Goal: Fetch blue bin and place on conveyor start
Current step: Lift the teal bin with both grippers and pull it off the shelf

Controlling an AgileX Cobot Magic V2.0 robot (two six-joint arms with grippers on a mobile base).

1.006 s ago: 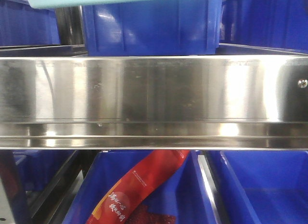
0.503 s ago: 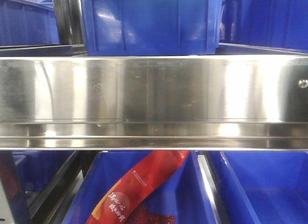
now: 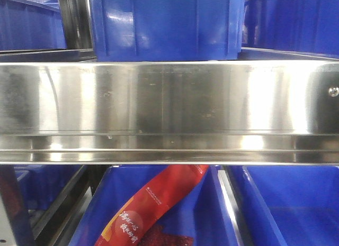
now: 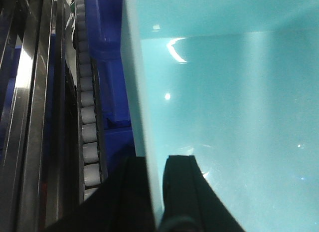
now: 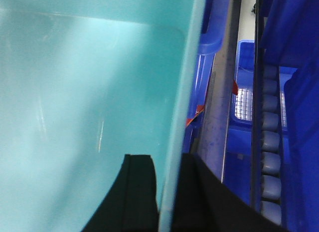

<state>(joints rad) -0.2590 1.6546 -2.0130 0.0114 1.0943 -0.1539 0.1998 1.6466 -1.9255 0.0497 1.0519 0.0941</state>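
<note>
Clamping opposite walls of the blue bin (image 4: 229, 102), the left gripper (image 4: 155, 164) and right gripper (image 5: 164, 162) each pinch its rim, one finger inside. Dark bins (image 3: 164, 24) stand behind a steel rail (image 3: 169, 98).

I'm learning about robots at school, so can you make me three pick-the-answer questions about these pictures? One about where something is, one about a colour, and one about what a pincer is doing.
1. Where is the red packet?
A. in the dark blue bin below the steel rail
B. on top of the rail
C. in a pincer

2. What colour is the held bin?
A. red
B. pale turquoise
C. yellow

3. What is the left pincer doing?
A. hanging open
B. holding the packet
C. clamping the held bin's wall

Answers:
1 A: the front view shows it lying under the rail.
2 B: both wrist views show turquoise walls.
3 C: one finger sits on each side of the wall.
</note>
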